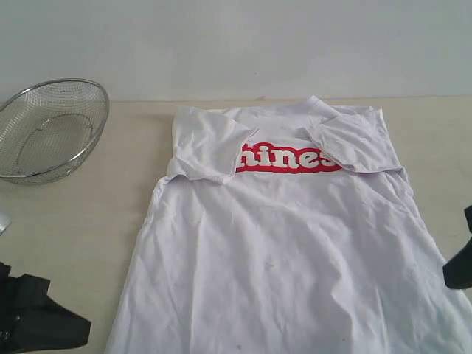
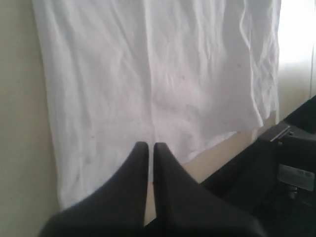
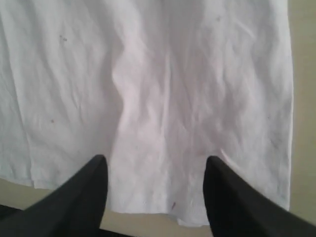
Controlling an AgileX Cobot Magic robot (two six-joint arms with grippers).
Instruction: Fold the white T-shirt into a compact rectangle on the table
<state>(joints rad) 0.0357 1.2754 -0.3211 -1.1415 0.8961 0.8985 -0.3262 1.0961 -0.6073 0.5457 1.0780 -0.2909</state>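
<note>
The white T-shirt (image 1: 287,243) lies flat on the table (image 1: 81,214), chest up, with a red band of white lettering (image 1: 289,158). Both short sleeves are folded inward over the chest. My left gripper (image 2: 151,146) is shut and empty, hovering beside the shirt's edge (image 2: 148,89); in the exterior view its arm (image 1: 33,317) sits at the lower left, off the cloth. My right gripper (image 3: 155,163) stands open above the shirt's edge (image 3: 158,98), nothing between its fingers. Only a dark piece of it (image 1: 461,262) shows at the right edge of the exterior view.
A wire-mesh metal bowl (image 1: 48,129) stands at the back left of the table, apart from the shirt. A pale wall rises behind the table's far edge. Dark robot hardware (image 2: 286,163) shows beside the shirt in the left wrist view.
</note>
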